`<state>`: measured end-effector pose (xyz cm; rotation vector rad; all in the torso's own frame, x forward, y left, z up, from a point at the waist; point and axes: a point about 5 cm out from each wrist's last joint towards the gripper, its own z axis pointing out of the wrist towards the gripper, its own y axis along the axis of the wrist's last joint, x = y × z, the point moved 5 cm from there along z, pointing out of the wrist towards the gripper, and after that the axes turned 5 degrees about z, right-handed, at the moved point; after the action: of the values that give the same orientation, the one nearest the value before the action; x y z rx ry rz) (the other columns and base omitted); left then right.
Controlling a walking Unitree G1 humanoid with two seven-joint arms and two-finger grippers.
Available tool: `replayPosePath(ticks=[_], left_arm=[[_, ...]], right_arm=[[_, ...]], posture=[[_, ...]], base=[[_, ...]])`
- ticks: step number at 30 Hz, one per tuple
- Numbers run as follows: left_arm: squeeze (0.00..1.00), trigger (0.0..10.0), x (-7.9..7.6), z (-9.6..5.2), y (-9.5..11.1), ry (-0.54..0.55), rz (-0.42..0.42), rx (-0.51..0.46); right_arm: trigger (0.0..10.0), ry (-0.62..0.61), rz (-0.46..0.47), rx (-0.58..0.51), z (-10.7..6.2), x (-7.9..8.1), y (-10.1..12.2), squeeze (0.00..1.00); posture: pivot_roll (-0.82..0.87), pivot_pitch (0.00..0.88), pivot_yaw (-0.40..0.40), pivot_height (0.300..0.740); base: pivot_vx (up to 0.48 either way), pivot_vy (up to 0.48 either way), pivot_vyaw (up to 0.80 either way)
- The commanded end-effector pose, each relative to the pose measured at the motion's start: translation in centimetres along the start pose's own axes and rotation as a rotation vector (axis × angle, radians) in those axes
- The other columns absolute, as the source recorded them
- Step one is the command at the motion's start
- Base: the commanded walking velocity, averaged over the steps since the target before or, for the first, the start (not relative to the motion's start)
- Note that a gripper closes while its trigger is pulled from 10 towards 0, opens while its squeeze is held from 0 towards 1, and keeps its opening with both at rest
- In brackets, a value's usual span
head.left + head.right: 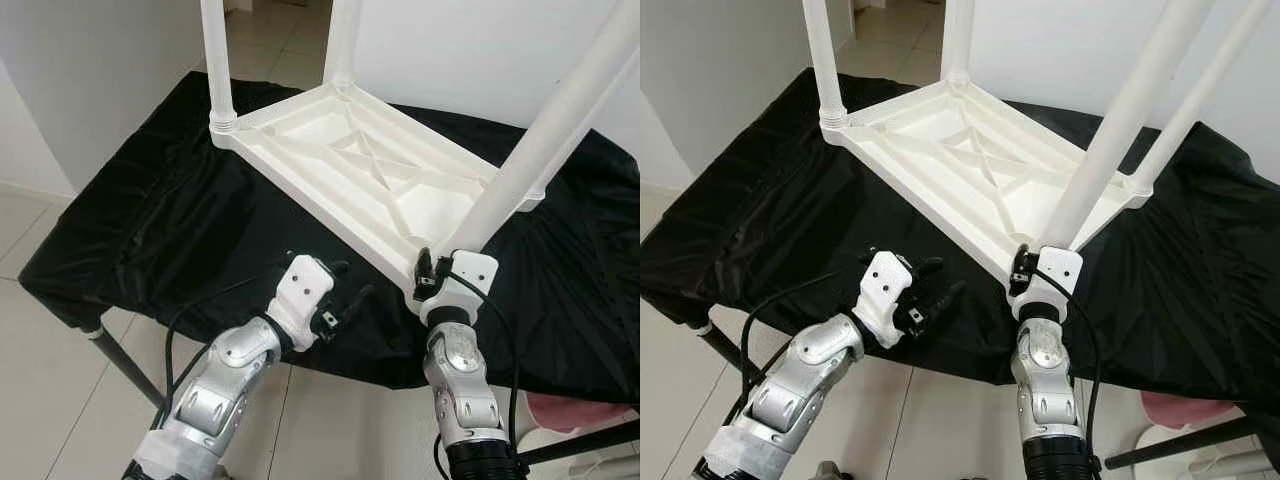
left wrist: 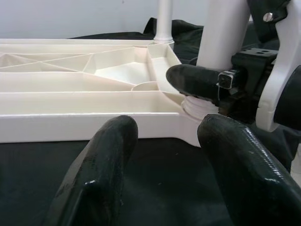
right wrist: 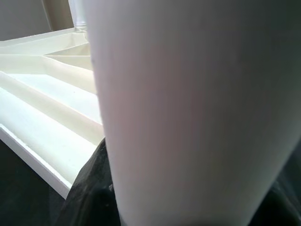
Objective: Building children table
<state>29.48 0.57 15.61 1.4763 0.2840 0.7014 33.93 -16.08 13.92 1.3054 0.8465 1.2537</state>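
Observation:
A white plastic children's table [image 1: 360, 170] lies upside down on a black cloth [image 1: 150, 220]. Its legs point up, one at the far left corner [image 1: 215, 60] and one behind [image 1: 340, 40]. My right gripper [image 1: 432, 268] is shut on the base of the near leg [image 1: 530, 150], right at its corner socket. In the right wrist view that leg [image 3: 188, 103] stands very close. My left gripper [image 1: 350, 295] hovers open over the cloth, just in front of the tabletop's near edge. Its fingers [image 2: 101, 174] hold nothing and point toward the same corner.
The cloth covers a low stand with a metal leg [image 1: 130, 365] at the front left. Tiled floor [image 1: 40, 350] lies around it. A pink object [image 1: 575, 410] sits on the floor at the right. White walls stand to the left and behind.

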Motion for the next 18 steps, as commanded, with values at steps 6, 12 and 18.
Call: replayPosePath(ticks=[6, 12, 18], left_arm=[[0.0, 10.0, -0.32, 0.42, 0.23, -0.038, 0.005, -0.01], [0.0, 10.0, -0.61, 0.05, -0.04, -0.042, 0.008, -0.003], [0.0, 10.0, -0.43, -0.04, -0.02, -0.033, 0.01, 0.0]], right_arm=[[10.0, 0.026, -0.024, 0.008, -0.6, 0.41, -0.21, 0.0], [10.0, 0.042, -0.027, 0.002, -0.54, 0.29, -0.1, 0.11], [10.0, 0.109, -0.017, -0.01, -0.84, 0.7, 0.11, 1.0]], posture=[[0.01, 0.072, -0.08, 0.74], [0.01, 0.071, -0.083, 0.74], [0.02, 0.07, -0.08, 0.74]], base=[[0.0, 0.0, 0.0], [0.0, 0.0, 0.0], [0.0, 0.0, 0.0]])
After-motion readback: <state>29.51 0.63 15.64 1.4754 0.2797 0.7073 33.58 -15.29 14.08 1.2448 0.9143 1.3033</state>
